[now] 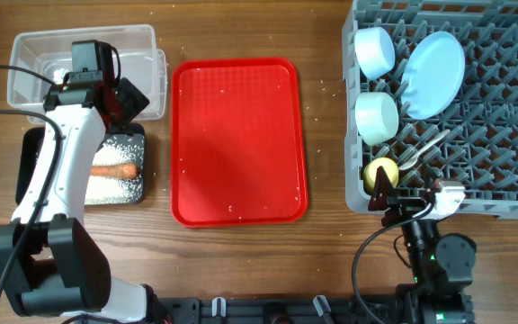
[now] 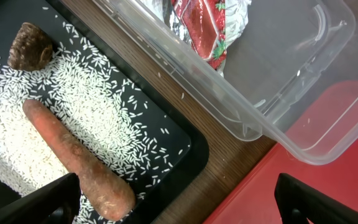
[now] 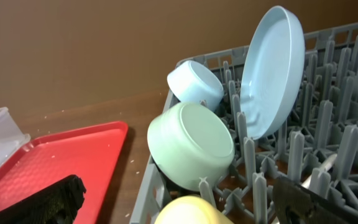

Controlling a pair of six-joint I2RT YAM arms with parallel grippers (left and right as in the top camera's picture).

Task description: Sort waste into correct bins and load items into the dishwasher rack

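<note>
Find the orange-brown stick [image 2: 73,154] lying flat on loose rice [image 2: 104,106] in the black tray [image 2: 191,149], near the small brown lump [image 2: 30,55], with the red wrapper [image 2: 201,28] already in the clear tub [image 2: 278,118] just beside. Note the left gripper [image 2: 178,185] hanging above the tray's corner with fingers spread wide and empty. Judge the stick light, fairly firm, dry and round, so apt to roll or skid on the grains; take it across the middle, square to its length, squeezing gently. Over at the dishwasher rack [image 1: 502,135], see the right gripper [image 3: 179,186] likewise parted, straddling the yellow cup [image 3: 188,213] with a gap on either side. Treat the cup as light, stiff, smooth plastic, likely to slip under a pinch on its rounded body; cannot tell its way up from here, so prefer a hold on one wall at the rim once found
</note>
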